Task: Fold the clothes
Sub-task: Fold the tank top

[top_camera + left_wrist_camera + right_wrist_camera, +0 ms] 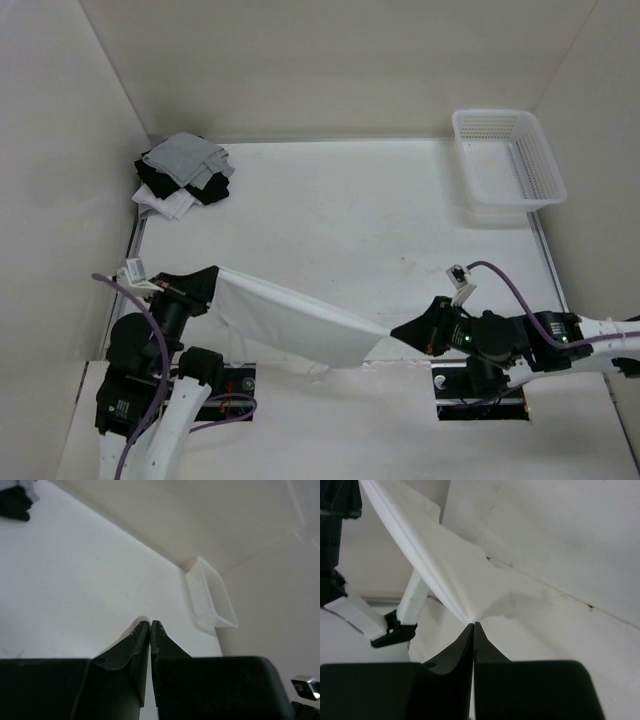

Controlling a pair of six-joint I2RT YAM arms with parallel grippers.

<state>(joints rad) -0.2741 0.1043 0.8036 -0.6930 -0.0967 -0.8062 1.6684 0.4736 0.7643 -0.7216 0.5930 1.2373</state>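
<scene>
White table (350,220) bears a garment stack (183,175) and mesh basket (495,206).

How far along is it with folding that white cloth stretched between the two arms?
Early on. Done: the white garment is picked up, one end pinched in the shut left fingers, the other in the shut right fingers. In hand: it hangs stretched between them over the near edge of the table. Left: no fold shows yet, so probably laying it flat and folding it. A stack of garments sits in the far left corner.

Plain white garment (300,320), white mesh basket (508,160), grey, black and white stack (183,175), black grippers.
</scene>
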